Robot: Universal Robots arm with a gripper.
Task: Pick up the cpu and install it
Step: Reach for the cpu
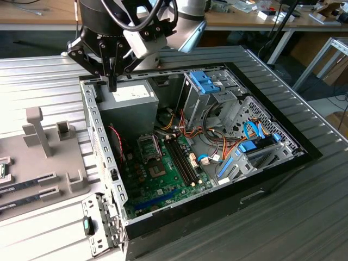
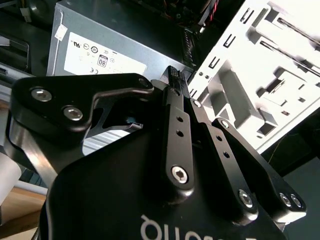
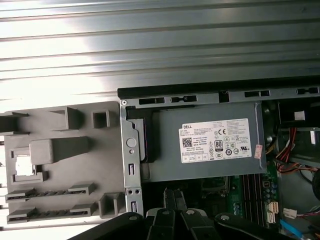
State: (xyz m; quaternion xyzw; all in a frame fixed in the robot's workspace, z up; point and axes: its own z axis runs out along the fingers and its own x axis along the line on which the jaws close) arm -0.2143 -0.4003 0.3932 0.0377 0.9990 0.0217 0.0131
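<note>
- One open computer case (image 1: 101,142) lies flat beneath the pincer (image 1: 112,85), so its board faces up. Its metal rim is close under the fingertips.
- Grey power box (image 3: 205,145) sits directly below and would block a straight descent.
- Grey holder (image 3: 90,170), beyond the case wall, has open room above it.
- Pincer looks clenched, apparently on nothing.
- Chip (image 3: 22,166) is probably the pale square in the holder's recess, well apart from the pincer.

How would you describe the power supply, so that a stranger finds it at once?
Start at the open computer case on the ribbed table. In the exterior view, look in its upper left corner, by the gripper. The power supply is the plain grey box with a white label, unlike the green motherboard beside it.
</note>
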